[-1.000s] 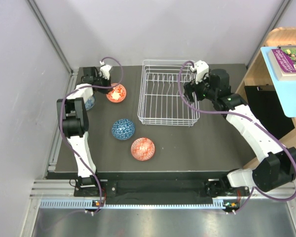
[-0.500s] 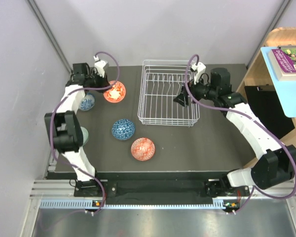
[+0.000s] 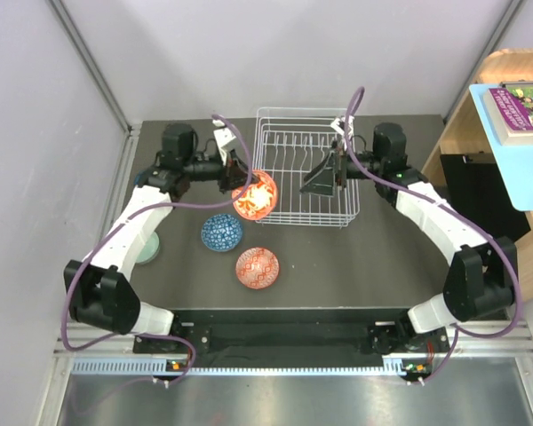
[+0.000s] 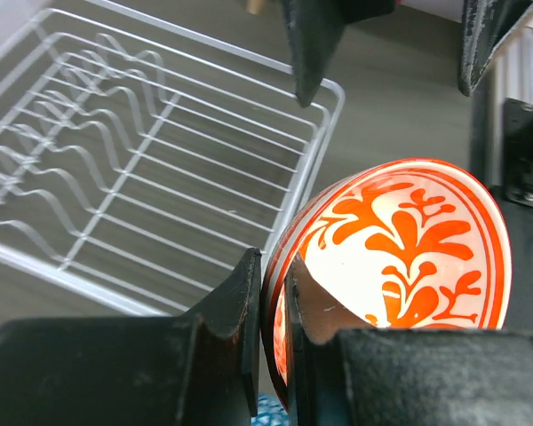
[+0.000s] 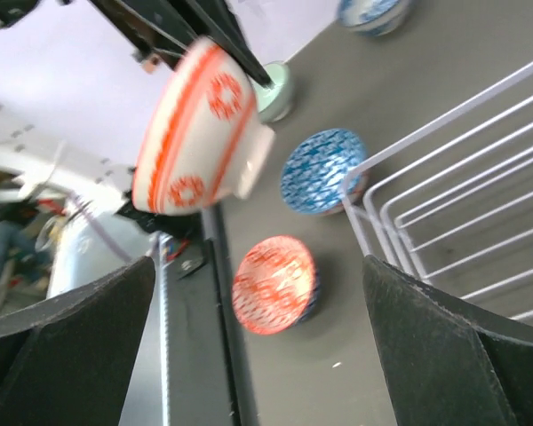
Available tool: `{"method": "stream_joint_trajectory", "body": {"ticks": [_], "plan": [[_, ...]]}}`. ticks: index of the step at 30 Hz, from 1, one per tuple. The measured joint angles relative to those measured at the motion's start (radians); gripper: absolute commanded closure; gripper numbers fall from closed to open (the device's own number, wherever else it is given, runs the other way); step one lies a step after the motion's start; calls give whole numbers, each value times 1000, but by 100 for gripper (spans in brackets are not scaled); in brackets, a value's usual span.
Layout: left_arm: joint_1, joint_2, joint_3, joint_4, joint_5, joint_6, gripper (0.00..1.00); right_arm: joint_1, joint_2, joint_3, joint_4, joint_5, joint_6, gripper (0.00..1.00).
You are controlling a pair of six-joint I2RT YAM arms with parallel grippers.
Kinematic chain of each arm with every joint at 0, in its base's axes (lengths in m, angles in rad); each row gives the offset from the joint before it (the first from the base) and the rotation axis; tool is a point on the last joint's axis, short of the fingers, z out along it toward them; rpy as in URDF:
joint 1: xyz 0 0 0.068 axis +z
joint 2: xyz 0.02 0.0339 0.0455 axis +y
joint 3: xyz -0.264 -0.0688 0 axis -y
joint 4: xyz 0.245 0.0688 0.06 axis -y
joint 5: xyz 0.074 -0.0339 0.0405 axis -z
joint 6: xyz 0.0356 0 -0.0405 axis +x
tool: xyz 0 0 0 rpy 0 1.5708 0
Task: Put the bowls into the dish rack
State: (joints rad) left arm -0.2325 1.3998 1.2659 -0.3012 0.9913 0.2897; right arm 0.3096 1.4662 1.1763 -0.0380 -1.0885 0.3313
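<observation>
My left gripper [image 3: 241,184] is shut on the rim of an orange-red patterned bowl [image 3: 256,195], tilted on edge in the air just left of the white wire dish rack [image 3: 302,217]. In the left wrist view the fingers [image 4: 249,293] pinch the bowl's rim [image 4: 400,257] beside the rack's corner [image 4: 115,169]. My right gripper [image 3: 327,175] is open over the rack, facing the held bowl [image 5: 200,129]. A blue bowl [image 3: 222,232] and a second orange-red bowl [image 3: 258,268] sit on the table. The pale green bowl [image 3: 147,248] shows partly behind my left arm. Another blue-and-white bowl [image 5: 373,13] shows far back.
A wooden shelf [image 3: 480,98] with a blue board and a book [image 3: 520,102] stands at the right. Grey walls close the left and back. A metal rail [image 3: 275,351] runs along the near edge.
My left gripper lifted the orange-red bowl from the far left and carried it right to the rack's left side. My right gripper swung left over the rack.
</observation>
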Motion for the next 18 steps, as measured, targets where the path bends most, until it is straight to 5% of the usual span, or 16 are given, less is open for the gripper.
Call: {"method": "stream_joint_trajectory", "body": {"ticks": [5, 18], "plan": [[-62, 23, -11, -6, -9, -24, 100, -12, 0, -122, 240, -99, 184, 0], [-180, 36, -69, 98, -140, -113, 100, -11, 58, -171, 472, -155, 367, 1]]}}
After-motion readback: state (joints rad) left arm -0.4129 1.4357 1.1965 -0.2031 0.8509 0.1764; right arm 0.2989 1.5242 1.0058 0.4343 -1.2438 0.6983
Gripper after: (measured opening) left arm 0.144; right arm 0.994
